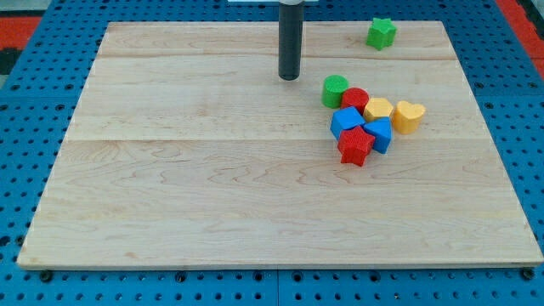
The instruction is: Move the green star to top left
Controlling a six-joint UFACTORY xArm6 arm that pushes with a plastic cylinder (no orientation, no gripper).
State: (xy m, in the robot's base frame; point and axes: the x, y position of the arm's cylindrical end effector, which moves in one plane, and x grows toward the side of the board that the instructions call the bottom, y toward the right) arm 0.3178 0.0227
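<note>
The green star (382,32) lies near the view's top right of the wooden board (170,187). My tip (290,77) touches the board at the view's top centre, well to the left of the star and a little below it. The tip is just left of the green cylinder (335,90) and touches no block.
A cluster of blocks sits right of centre: the green cylinder, a red cylinder (354,99), a yellow hexagon (378,109), a yellow heart (409,116), a blue cube (346,121), another blue block (378,133) and a red star (355,145). Blue pegboard (25,110) surrounds the board.
</note>
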